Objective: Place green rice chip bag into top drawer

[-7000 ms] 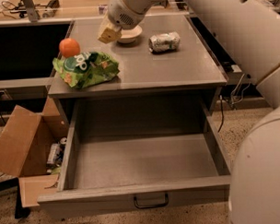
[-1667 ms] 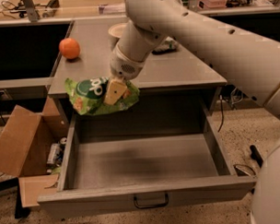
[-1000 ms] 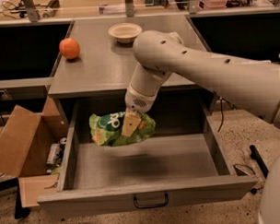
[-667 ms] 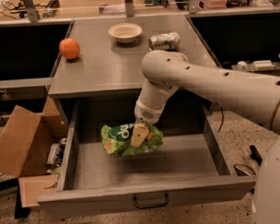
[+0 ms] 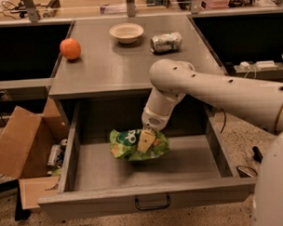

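The green rice chip bag (image 5: 128, 144) is crinkled bright green foil and sits low inside the open top drawer (image 5: 194, 162), near its middle. My gripper (image 5: 146, 141) reaches down into the drawer from the right and is opening over the bag's right part, with one tan finger (image 5: 145, 141) showing over the foil. I cannot tell whether the bag touches the drawer floor. The drawer is pulled fully out, its dark bail handle (image 5: 152, 204) at the front.
On the grey cabinet top (image 5: 107, 69) stand an orange fruit (image 5: 70, 48), a small beige bowl (image 5: 126, 32) and a crushed silver can (image 5: 166, 42). An open brown cardboard box (image 5: 26, 151) stands on the floor to the left of the drawer.
The gripper took the bag from the cabinet top's left front, carried it over the edge and lowered it rightward into the drawer. It is now letting go of the bag.
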Controlling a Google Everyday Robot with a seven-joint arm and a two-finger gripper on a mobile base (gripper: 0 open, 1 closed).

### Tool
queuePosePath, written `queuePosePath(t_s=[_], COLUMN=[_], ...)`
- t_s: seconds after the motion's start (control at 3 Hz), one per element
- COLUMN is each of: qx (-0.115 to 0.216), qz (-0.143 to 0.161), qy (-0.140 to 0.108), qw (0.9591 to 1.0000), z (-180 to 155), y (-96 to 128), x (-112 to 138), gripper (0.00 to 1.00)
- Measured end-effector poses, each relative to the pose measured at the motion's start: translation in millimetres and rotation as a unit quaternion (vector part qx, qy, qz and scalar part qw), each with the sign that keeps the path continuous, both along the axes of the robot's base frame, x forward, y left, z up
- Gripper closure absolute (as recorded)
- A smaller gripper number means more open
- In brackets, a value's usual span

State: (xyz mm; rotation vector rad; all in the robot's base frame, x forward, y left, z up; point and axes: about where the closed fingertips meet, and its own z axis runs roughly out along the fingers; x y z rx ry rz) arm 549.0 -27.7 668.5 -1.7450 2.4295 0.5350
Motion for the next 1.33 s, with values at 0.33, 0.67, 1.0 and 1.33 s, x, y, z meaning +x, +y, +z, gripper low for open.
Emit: queuePosePath(t_s=[0.33,0.67,1.0,1.33], qx=[0.009,0.025,0.041,0.084], qz=[-0.014,-0.03,-0.043,-0.049], qy=[0.002,-0.005,-0.019,-0.07], qw=[0.9999,0.9992,0.998,0.9928], z=[-2.1,3.0,13.0,47.6], y=[-2.3,-8.5,-16.4,-20.9], x=[-2.8,-4.8,-6.1,-10.6], gripper=[0.28,0.0,0.0,0.0])
